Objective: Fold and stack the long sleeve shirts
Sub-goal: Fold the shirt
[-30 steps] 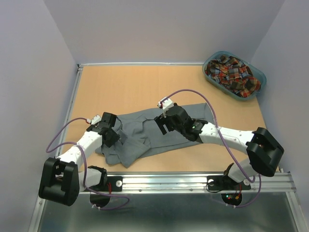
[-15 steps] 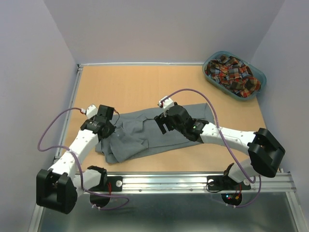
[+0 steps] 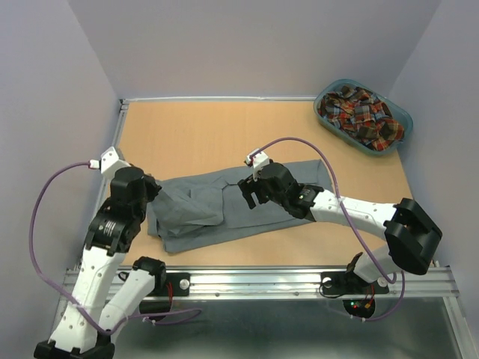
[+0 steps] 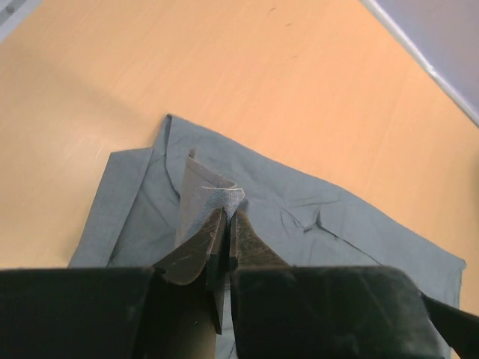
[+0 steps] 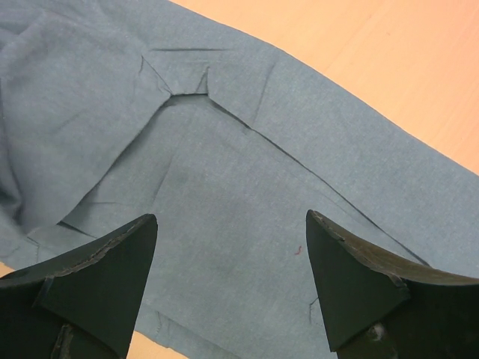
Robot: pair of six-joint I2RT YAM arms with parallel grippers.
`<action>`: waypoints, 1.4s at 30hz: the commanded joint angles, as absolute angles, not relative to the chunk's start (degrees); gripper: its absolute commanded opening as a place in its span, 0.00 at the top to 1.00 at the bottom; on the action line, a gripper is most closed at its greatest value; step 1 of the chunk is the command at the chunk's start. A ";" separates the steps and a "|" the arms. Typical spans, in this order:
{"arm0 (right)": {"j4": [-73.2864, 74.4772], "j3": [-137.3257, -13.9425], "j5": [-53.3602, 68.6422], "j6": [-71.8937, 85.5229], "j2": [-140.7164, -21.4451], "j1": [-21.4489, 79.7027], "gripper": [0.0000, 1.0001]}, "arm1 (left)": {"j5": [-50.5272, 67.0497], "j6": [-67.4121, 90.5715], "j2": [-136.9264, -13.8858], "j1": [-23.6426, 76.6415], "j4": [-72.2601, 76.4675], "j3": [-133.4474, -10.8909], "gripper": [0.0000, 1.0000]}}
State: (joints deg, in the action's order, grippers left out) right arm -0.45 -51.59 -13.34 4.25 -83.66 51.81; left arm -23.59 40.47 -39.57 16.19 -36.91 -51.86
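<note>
The grey shirt (image 3: 198, 215) lies crumpled across the middle of the table, partly folded. My left gripper (image 3: 155, 187) is at its left end, shut on a raised fold of the grey cloth; the left wrist view shows the fingers (image 4: 196, 250) pinching a cloth edge of the shirt (image 4: 337, 217) above the rest. My right gripper (image 3: 249, 193) is open over the shirt's middle, and in the right wrist view (image 5: 228, 221) its jaws stand wide apart above flat grey cloth (image 5: 224, 142). The plaid shirt (image 3: 359, 112) lies bunched in the basket at the back right.
The teal oval basket (image 3: 408, 118) stands at the table's back right corner. Bare wooden table (image 3: 194, 134) lies behind the shirt. A metal rail (image 3: 262, 280) runs along the near edge. Walls close the left, back and right sides.
My left arm has swung up and back to the left, still pinching the grey cloth and pulling the shirt's left end with it. The right arm has barely moved.
</note>
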 commanded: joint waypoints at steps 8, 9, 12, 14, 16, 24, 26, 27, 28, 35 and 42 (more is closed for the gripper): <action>-3.43 -53.79 -10.72 8.26 -85.16 51.59 0.16 | -12.84 23.30 -24.70 16.44 -20.93 -54.58 1.00; -3.34 -53.88 -10.90 8.44 -85.08 51.59 0.16 | -12.31 21.72 -24.61 16.44 -20.05 -55.19 1.00; -3.34 -53.62 -11.60 9.23 -84.64 51.50 0.16 | -10.90 19.17 -24.61 16.44 -19.43 -56.42 1.00; -3.43 -53.18 -12.21 9.40 -83.94 51.50 0.16 | -11.33 17.58 -23.73 16.44 -19.25 -56.34 1.00; -3.34 -52.82 -13.35 9.67 -83.59 51.59 0.16 | -11.51 16.44 -22.77 16.44 -18.63 -55.73 1.00; -3.43 -49.84 -17.14 10.37 -79.19 51.59 0.16 | -10.64 8.18 -24.34 16.44 -12.41 -53.09 0.98; -3.43 -49.48 -17.49 10.46 -78.31 51.50 0.16 | -8.28 6.69 -26.27 16.44 -9.42 -52.30 0.98; -3.43 -49.22 -17.66 10.55 -77.35 51.50 0.16 | -6.78 4.77 -27.85 16.44 -5.92 -51.86 0.98; -3.34 -49.04 -17.93 10.55 -76.82 51.59 0.16 | -3.29 3.88 -28.91 16.44 -3.80 -51.51 0.98; -3.34 -46.06 -23.80 11.16 -70.33 51.59 0.16 | 19.11 -2.54 -42.43 16.44 11.31 -52.47 0.98; -3.34 -40.62 -37.49 14.06 -61.45 51.59 0.16 | 37.61 -2.02 -55.71 19.67 19.50 -55.81 1.00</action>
State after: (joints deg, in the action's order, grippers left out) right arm -0.82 -43.88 -26.22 11.51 -66.06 51.81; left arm 23.88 -0.05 -53.12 16.95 9.80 -52.21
